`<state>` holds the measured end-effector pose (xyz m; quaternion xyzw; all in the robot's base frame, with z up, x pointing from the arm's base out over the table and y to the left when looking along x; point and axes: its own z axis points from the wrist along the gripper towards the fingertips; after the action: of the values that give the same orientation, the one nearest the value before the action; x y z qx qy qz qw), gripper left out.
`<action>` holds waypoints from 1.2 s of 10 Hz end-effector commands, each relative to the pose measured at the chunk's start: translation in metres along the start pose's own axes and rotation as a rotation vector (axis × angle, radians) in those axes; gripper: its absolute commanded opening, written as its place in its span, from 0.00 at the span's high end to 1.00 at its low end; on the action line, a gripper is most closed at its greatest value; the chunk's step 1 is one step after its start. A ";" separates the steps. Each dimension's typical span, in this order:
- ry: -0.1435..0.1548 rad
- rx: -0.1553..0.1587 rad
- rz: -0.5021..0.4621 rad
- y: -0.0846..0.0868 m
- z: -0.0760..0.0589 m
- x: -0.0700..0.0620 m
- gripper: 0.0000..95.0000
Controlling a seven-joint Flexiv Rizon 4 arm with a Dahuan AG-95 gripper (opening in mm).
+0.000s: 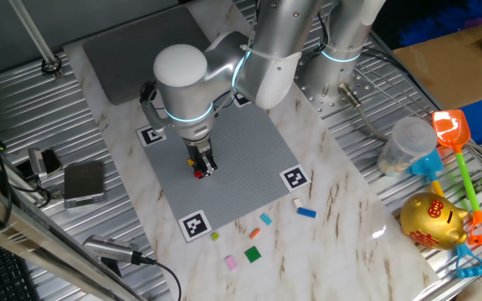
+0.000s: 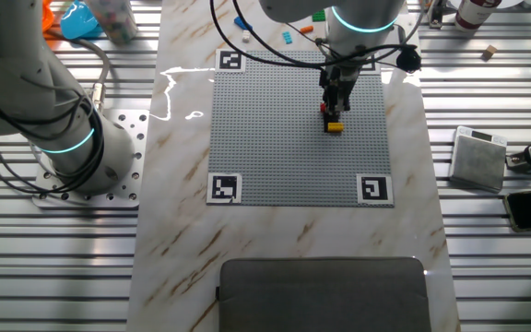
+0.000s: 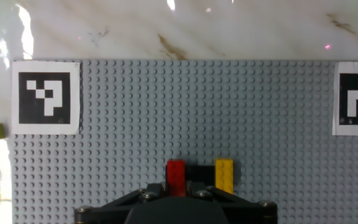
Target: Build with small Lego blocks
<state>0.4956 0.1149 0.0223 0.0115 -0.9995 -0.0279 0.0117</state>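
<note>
A short row of small Lego blocks stands on the grey studded plate (image 3: 166,106): a red brick (image 3: 176,176), a black brick (image 3: 198,171) and a yellow brick (image 3: 224,175), side by side. My gripper (image 3: 176,189) comes straight down onto the row, its fingers closed against the two sides of the red brick. In one fixed view the gripper (image 1: 202,164) is at the plate's middle left. In the other fixed view the gripper (image 2: 336,100) is just above the yellow brick (image 2: 336,126). The gripper hides the near ends of the bricks.
Loose bricks lie on the marble past the plate's edge: blue (image 1: 307,212), orange (image 1: 266,219), light blue (image 1: 256,232), green (image 1: 252,254), pink (image 1: 231,262), yellow (image 1: 214,237). Black-and-white markers (image 3: 45,96) sit at the plate's corners. Toys (image 1: 454,167) and a jar (image 1: 407,144) stand at the right.
</note>
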 end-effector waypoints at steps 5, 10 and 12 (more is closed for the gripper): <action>-0.001 -0.004 -0.008 -0.001 0.002 0.003 1.00; -0.001 -0.010 -0.005 -0.001 0.003 0.003 1.00; -0.002 -0.012 -0.005 -0.001 0.003 0.003 1.00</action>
<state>0.4925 0.1140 0.0188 0.0143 -0.9993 -0.0342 0.0109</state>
